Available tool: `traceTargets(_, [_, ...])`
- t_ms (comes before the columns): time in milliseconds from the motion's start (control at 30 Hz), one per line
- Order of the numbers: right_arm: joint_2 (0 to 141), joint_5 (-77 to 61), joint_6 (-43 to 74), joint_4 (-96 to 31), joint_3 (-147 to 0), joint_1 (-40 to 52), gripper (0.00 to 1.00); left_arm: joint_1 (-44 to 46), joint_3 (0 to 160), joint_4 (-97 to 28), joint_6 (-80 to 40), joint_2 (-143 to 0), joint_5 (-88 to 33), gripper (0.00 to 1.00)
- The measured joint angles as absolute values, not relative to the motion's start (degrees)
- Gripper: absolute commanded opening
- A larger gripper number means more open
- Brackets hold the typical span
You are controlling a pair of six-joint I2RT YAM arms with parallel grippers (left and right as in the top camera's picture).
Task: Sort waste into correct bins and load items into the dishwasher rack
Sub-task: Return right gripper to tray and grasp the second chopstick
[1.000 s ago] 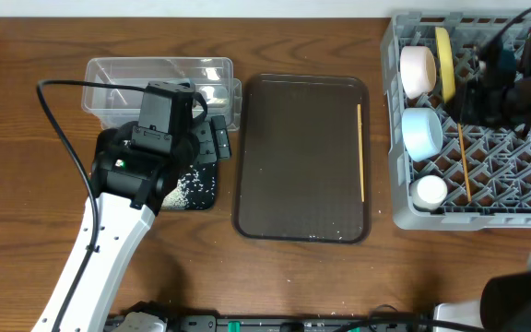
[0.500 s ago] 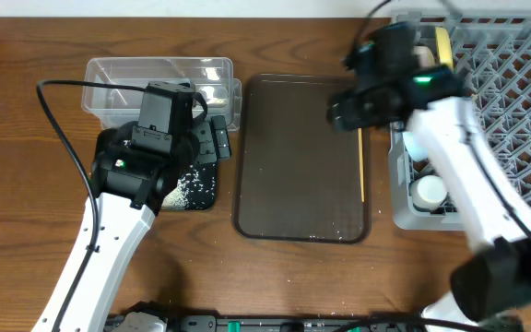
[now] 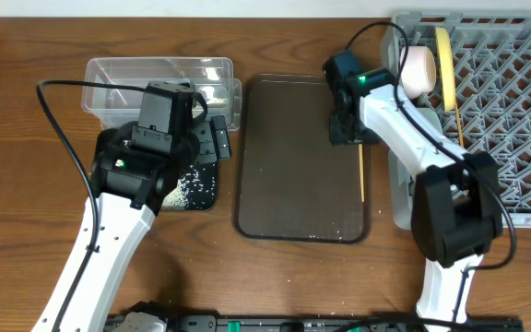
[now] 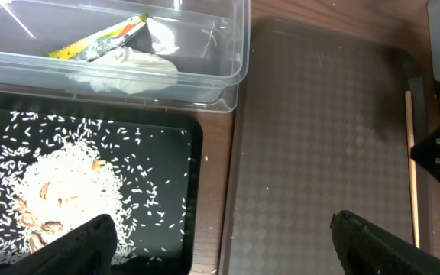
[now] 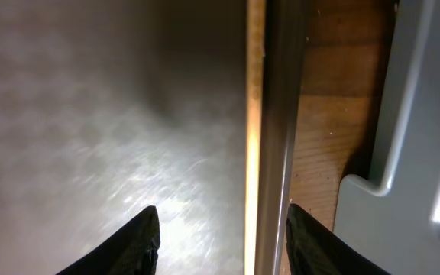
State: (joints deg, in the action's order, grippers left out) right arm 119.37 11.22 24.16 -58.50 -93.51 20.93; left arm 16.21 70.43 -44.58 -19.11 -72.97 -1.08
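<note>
A wooden chopstick [image 3: 361, 175] lies along the right edge of the dark brown serving tray [image 3: 293, 157]. My right gripper [image 3: 347, 129] is open and low over it; in the right wrist view its fingers [image 5: 224, 237] straddle the chopstick [image 5: 254, 114]. My left gripper [image 3: 212, 140] is open and empty, hovering over the gap [image 4: 221, 237] between the black tray [image 4: 166, 130] and the serving tray. The black tray holds rice scraps [image 4: 59, 179]. The clear tub [image 3: 109, 69] holds the green-and-orange wrapper [image 4: 101, 42]. The grey rack [image 3: 514, 138] holds the yellow plate [image 3: 444, 55], the beige bowl [image 3: 418, 66] and a chopstick [image 3: 454, 129]. My right arm hides the blue bowl and the cup.
The rack's grey wall [image 5: 426, 137] stands just right of the serving tray's rim, with a narrow strip of wooden table [image 5: 327, 122] between. A few crumbs lie on the serving tray's near end [image 3: 339, 235]. White crumpled paper [image 4: 132, 65] lies in the tub.
My right arm has swung left from over the rack to the serving tray's right edge and come down over the chopstick. The left arm has not moved.
</note>
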Motion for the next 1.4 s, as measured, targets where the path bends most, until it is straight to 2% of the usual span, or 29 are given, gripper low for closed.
traceTargets(600, [123.3, 13.7, 27.9, -54.3, -93.3, 19.4, 0.45, 16.2, 70.4, -44.6, -19.1, -73.0, -1.1, 0.92])
traceTargets(1200, [125.9, 11.4, 27.9, -53.8, -93.3, 19.4, 0.43, 16.2, 70.4, -44.6, -19.1, -73.0, -1.1, 0.92])
traceTargets(1333, [126.0, 10.3, 27.7, -53.9, -93.4, 19.4, 0.29, 16.2, 70.4, -44.6, -19.1, -73.0, -1.1, 0.92])
traceTargets(1367, [126.1, 9.8, 27.6, -54.0, -93.4, 19.4, 0.2, 16.2, 70.4, -44.6, -19.1, -73.0, -1.1, 0.92])
traceTargets(1400, [126.2, 9.1, 27.8, -53.9, -93.5, 19.4, 0.06, 16.2, 70.4, -44.6, -19.1, -73.0, -1.1, 0.92])
